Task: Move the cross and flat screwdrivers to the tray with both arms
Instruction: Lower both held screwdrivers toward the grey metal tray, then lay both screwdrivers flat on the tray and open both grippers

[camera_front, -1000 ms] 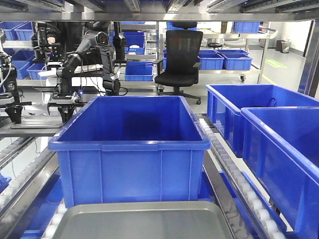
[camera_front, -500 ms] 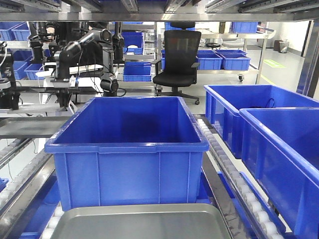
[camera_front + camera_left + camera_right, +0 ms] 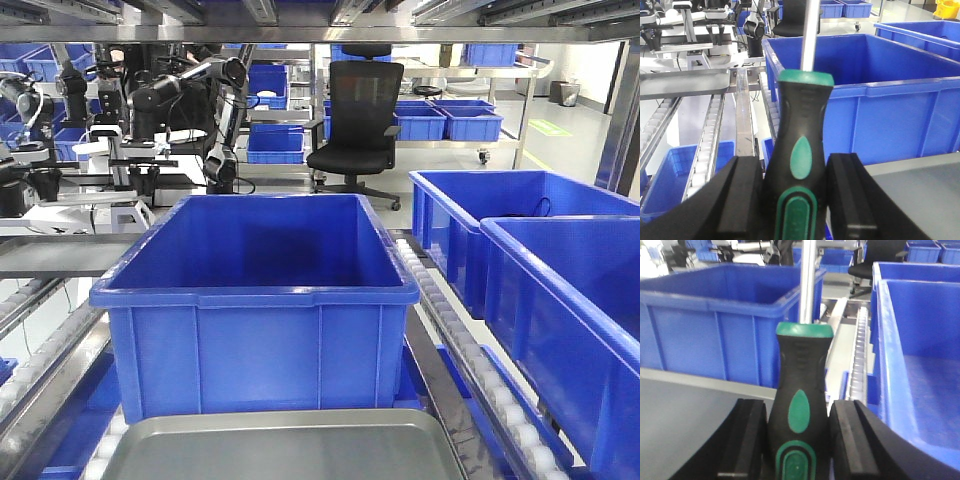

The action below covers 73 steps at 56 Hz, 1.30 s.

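Note:
In the left wrist view my left gripper is shut on a screwdriver with a black handle and green bands. Its steel shaft runs up out of the frame, so the tip type is hidden. My right gripper is shut on the other, alike screwdriver, whose tip is also out of view. The grey metal tray lies at the bottom of the front view. It shows low right of the left gripper and low left of the right gripper. Neither arm appears in the front view.
A deep blue crate stands just behind the tray on the roller conveyor. Two more blue crates sit to the right. At the far left, other black robot arms hang over another grey tray. An office chair stands behind.
In the front view the far-left station's black arms have lifted up from their tray. The crate and tray shifted slightly in frame a second ago, then held still.

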{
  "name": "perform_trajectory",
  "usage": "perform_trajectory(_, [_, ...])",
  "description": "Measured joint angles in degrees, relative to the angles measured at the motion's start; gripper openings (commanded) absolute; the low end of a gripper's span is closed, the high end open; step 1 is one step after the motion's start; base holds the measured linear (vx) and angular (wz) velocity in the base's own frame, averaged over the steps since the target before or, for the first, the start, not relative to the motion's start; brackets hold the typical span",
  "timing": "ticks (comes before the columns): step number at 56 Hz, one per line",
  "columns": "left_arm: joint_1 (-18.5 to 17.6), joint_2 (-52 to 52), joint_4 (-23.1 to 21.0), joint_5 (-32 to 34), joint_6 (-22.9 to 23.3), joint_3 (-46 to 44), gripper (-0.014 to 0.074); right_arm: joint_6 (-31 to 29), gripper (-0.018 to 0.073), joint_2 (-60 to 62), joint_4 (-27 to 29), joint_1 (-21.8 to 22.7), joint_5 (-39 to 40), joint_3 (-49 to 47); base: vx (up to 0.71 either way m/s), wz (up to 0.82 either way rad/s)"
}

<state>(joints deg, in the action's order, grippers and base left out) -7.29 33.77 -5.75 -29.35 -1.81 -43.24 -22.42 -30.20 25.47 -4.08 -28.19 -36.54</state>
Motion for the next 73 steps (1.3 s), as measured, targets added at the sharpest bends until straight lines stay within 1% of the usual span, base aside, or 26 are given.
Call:
perform_trajectory(6, [0.0,0.0,-0.1,-1.3,0.0,0.0,-0.0006,0.0,-0.0008,0.0,2.5,0.0,0.2,0.0,0.00,0.00])
perform_trajectory(10, [0.0,0.0,-1.4,-2.8,0.0,0.0,-0.0006,-0.1,-0.0008,-0.6,5.3,0.0,0.3,0.0,0.00,0.00])
perform_trajectory(13, [0.0,0.0,-3.5,-4.6,0.0,0.0,-0.0003,-0.3,-0.0008,-1.8,8.2,0.0,0.3,0.0,0.00,0.00])
perform_trajectory(16, [0.0,0.0,-6.6,-6.4,-0.2,0.0,-0.0002,-1.5,-0.0008,-3.2,10.9,0.0,0.0,0.0,0.00,0.00])
perform_trajectory(21, [0.0,0.3,-12.0,-7.6,-2.4,0.0,0.0001,-6.4,-0.0008,-6.4,18.0,0.0,-1.9,0.0,0.00,0.00])
perform_trajectory(23, [0.0,0.8,-14.5,-7.7,-3.6,0.0,0.0001,-9.1,-0.0008,-8.4,21.8,0.0,-3.2,0.0,0.00,0.00])
perform_trajectory(26, [0.0,2.4,-19.6,-7.9,-6.0,0.0,0.0001,-14.1,-0.0008,-11.3,27.0,0.0,-5.9,-0.1,0.00,0.00])
perform_trajectory(30, [0.0,5.5,-26.5,-8.3,-10.0,0.0,0.0003,-21.1,-0.0008,-15.8,33.9,0.0,-10.0,-0.7,0.00,0.00])
perform_trajectory(33, [0.0,8.2,-31.8,-8.3,-13.6,0.0,0.0003,-24.2,-0.0008,-19.6,38.8,0.0,-11.9,-1.5,0.00,0.00])
perform_trajectory(37, [0.0,12.6,-39.7,-8.3,-18.0,0.0,0.0003,-26.2,-0.0008,-23.7,42.2,0.0,-13.6,-2.5,0.00,0.00])
perform_trajectory(40, [0.0,15.6,-44.9,-8.3,-21.0,0.0,0.0003,-26.8,-0.0008,-27.2,43.9,-0.2,-14.6,-3.0,0.00,0.00])
perform_trajectory(43, [-0.6,18.7,-49.4,-8.1,-23.8,0.0,0.0003,-27.0,-0.0008,-29.7,44.6,-1.1,-15.0,-3.3,0.00,0.00])
perform_trajectory(46, [-1.7,21.9,-53.0,-7.2,-25.4,0.1,0.0003,-27.0,-0.0008,-32.7,44.9,-3.4,-14.4,-3.3,0.00,0.00])
perform_trajectory(50, [-4.2,24.9,-56.1,-6.1,-26.6,0.8,0.0003,-27.0,-0.0008,-35.2,45.6,-7.6,-12.7,-3.3,0.00,0.00])
perform_trajectory(57, [-8.3,27.9,-60.9,-2.2,-26.8,4.3,0.0003,-27.0,-0.0008,-38.5,47.7,-14.3,-7.5,-3.3,0.00,0.00])
perform_trajectory(63, [-10.5,29.1,-63.0,0.3,-27.2,7.0,0.0003,-27.0,-0.0008,-40.7,50.2,-17.0,-4.4,-3.3,0.00,0.00])
perform_trajectory(73, [-11.2,29.7,-63.8,2.7,-28.8,7.5,0.0004,-27.0,-0.0006,-44.1,51.8,-18.2,-2.6,-3.3,0.00,0.00])
